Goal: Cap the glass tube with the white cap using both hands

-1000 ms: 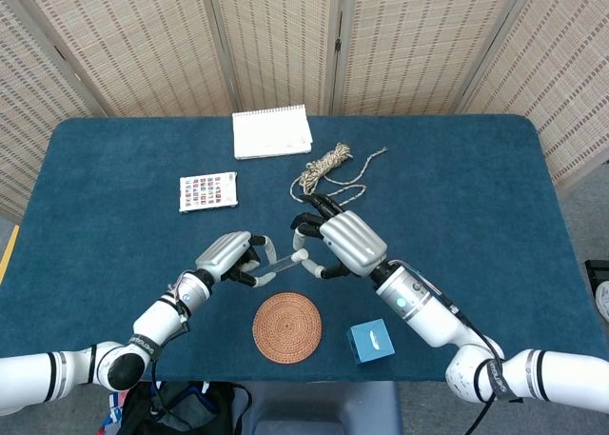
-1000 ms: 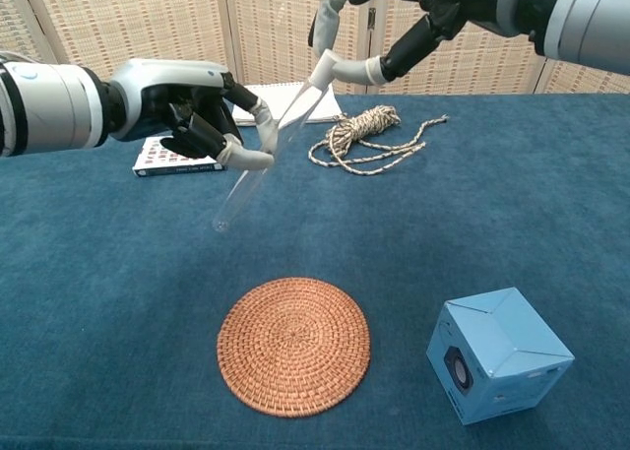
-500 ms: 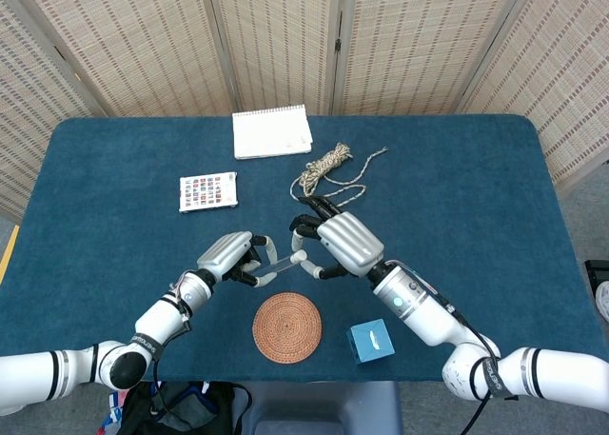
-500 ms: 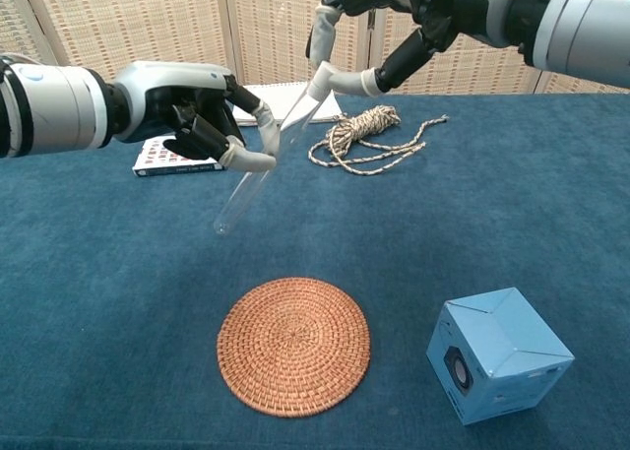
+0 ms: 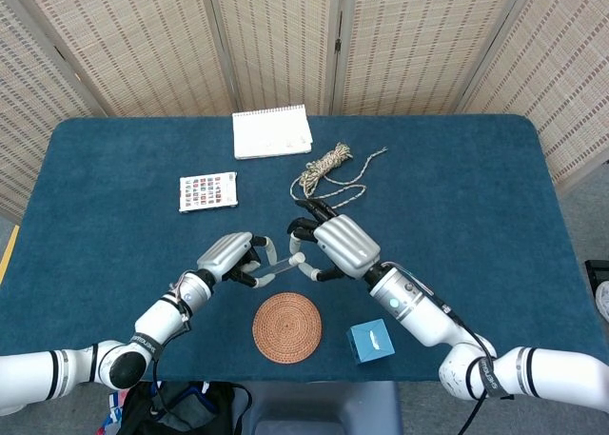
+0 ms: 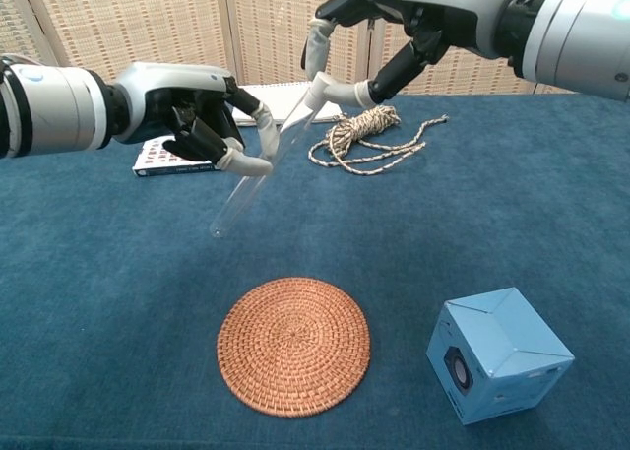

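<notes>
My left hand [image 6: 187, 110] [image 5: 230, 256] grips the clear glass tube [image 6: 251, 179] [image 5: 274, 263] near its upper half and holds it tilted in the air above the blue table. The tube's closed end points down and to the left. My right hand [image 6: 423, 22] [image 5: 335, 245] is at the tube's upper end and pinches the small white cap [image 6: 314, 92] [image 5: 297, 259] between thumb and fingertip. The cap touches the tube's mouth. Whether it is seated on the mouth I cannot tell, since the fingertips hide most of it.
A round woven coaster [image 6: 293, 345] lies below the tube. A light blue box [image 6: 497, 366] stands to its right. Further back are a coil of rope [image 6: 369, 135], a white notepad [image 5: 271, 131] and a patterned card booklet [image 5: 207, 191].
My right hand has shifted a little toward my left hand, with the cap staying at the tube's mouth. The tube's angle has changed slightly.
</notes>
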